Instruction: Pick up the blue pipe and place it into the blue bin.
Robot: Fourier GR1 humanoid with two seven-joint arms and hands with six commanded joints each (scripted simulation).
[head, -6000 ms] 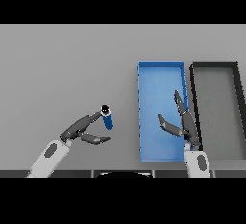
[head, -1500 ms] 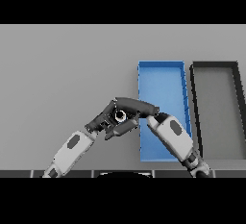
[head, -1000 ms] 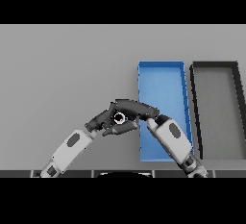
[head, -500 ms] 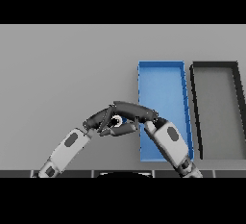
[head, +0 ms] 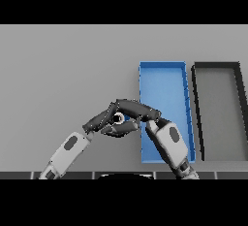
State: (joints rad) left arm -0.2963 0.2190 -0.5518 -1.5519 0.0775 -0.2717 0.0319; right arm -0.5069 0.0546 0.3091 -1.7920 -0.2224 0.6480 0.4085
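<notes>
Handover step, just left of the bin (head: 164,74). The left hand (head: 104,120) is curled round the pipe (head: 119,119) (only its pale end and a sliver of blue show). The right hand (head: 138,108) lies over it, fingers bent across; its grip cannot be confirmed. Secure the right-hand grip before the left releases. Beyond the bin sits a black tray (head: 215,65).
</notes>
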